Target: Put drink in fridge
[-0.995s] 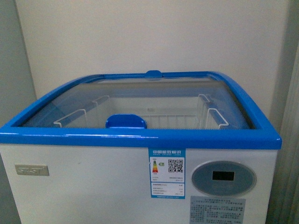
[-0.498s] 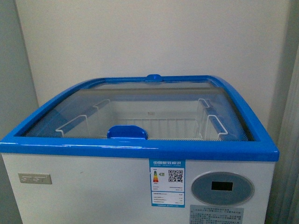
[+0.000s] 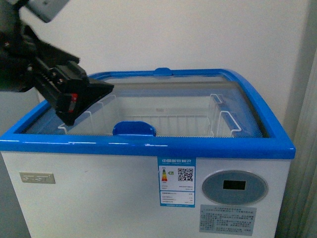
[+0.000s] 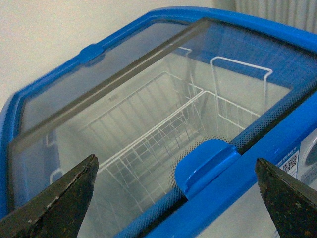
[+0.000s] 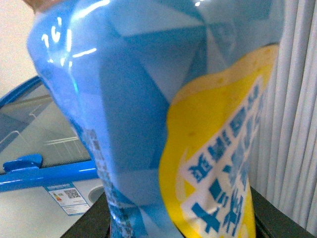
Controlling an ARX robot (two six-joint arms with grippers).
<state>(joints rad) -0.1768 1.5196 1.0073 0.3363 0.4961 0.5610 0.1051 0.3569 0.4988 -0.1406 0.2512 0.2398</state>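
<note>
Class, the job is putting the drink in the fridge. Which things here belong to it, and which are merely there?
Belong to the job:
drink
fridge
glass lid
lid handle
left gripper, open

Merely there:
energy label
grey display panel
curtain
wall

Fridge [image 3: 99,198] against the wall [image 3: 198,34], lid [image 3: 188,99] over its top, handle [image 3: 133,129] at the lid's front edge, basket [image 3: 183,124] inside under the lid, left gripper [image 3: 91,101] above the front left corner, label [image 3: 177,181] on the front, display [image 3: 235,186] right of it, drink [image 5: 148,124] in right gripper [image 5: 181,220]
</note>
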